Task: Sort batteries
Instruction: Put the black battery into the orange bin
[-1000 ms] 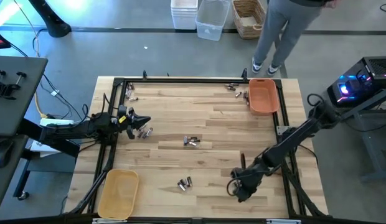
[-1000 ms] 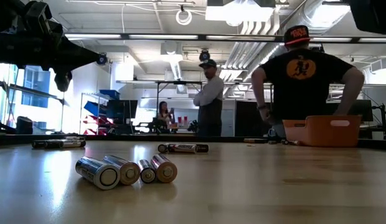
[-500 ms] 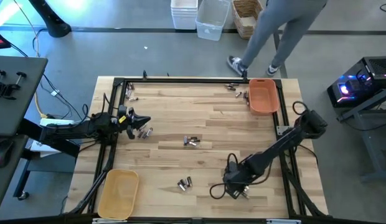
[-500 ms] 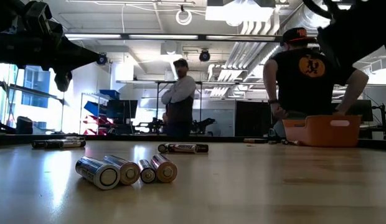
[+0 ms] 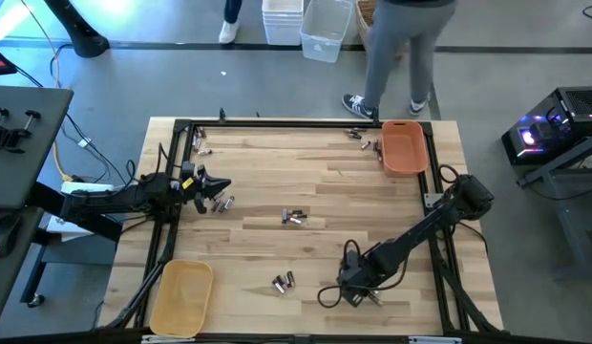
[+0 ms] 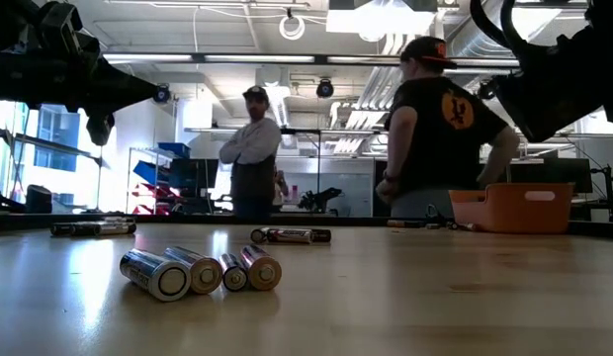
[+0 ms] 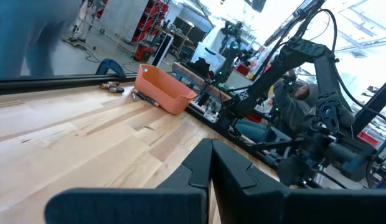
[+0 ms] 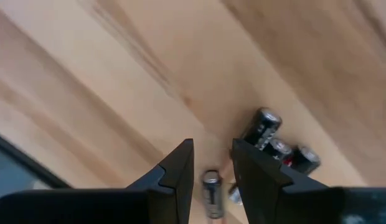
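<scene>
Dark right gripper (image 8: 210,163) slightly parted over half-hidden batteries (image 8: 268,140); left gripper (image 7: 210,163) fingers pressed together.

Pale wood-plank surface (image 5: 306,182), black-framed; on it: orange tray (image 5: 404,146) far right corner, yellow tray (image 5: 181,297) near left corner, batteries (image 5: 293,218) scattered in small clusters.

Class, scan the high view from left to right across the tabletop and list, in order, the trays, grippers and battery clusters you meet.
Yellow tray → left gripper → batteries near the front edge → central batteries → right gripper → batteries at the far edge → orange tray.
</scene>
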Tool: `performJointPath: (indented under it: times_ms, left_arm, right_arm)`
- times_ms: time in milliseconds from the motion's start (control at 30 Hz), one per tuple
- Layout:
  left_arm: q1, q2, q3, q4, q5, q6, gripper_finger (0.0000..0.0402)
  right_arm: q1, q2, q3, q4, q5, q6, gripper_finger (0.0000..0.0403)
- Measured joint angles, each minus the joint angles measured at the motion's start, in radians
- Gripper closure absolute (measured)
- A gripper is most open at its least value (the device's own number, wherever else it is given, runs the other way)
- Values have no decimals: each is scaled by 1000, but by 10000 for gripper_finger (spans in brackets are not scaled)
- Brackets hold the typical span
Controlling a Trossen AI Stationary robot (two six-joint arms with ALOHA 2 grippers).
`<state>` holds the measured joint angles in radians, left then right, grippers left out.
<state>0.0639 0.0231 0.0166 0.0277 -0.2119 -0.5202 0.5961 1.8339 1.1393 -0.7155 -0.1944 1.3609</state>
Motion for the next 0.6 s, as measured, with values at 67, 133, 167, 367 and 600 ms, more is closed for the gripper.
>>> performJointPath:
  times_ms: [67,133,167,367,600]
  left_arm:
    - [0,0,0,0,0,0,401]
    - [0,0,0,0,0,0,401]
    - [0,0,0,0,0,0,401]
    - [0,0,0,0,0,0,401]
    - [0,0,0,0,0,0,401]
  right_arm:
    - [0,0,0,-2,1,0,298]
    - [0,-1,0,5,-1,0,298]
    - [0,-2,1,9,-2,-5,298]
    - [0,-6,45,-108,3,-52,298]
    - [-3,-5,22,-158,12,0,298]
